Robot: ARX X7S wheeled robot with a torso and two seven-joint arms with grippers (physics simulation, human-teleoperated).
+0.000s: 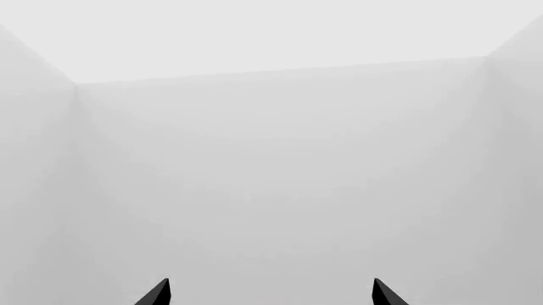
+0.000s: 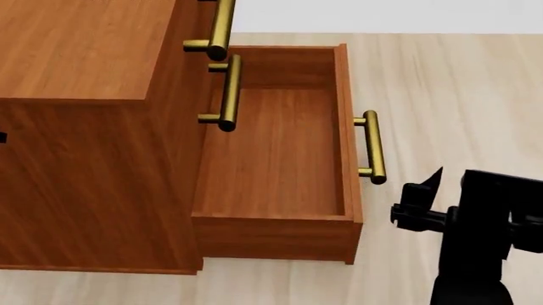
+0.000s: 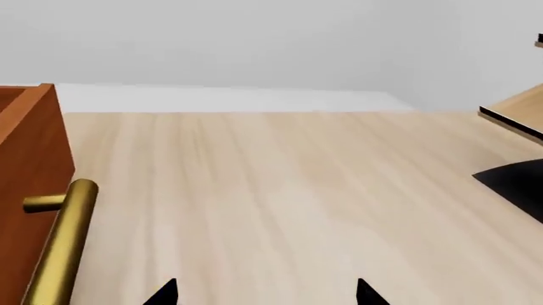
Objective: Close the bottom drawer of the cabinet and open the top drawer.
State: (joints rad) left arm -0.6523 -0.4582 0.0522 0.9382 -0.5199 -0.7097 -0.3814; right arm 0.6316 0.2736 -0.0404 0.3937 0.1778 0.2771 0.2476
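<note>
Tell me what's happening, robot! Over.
Right end effector open, empty, beside the bottom drawer's handle, not touching. Left end effector open, facing blank wall. Bottom drawer pulled out; top drawer shut. Nothing in the way.

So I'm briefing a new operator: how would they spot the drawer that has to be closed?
Find the reddish-brown cabinet on the pale wood floor. Its bottom drawer is the one pulled far out, showing an empty wooden inside, brass handle near the right tool. The two drawers above sit shut, only their handles sticking out.
</note>
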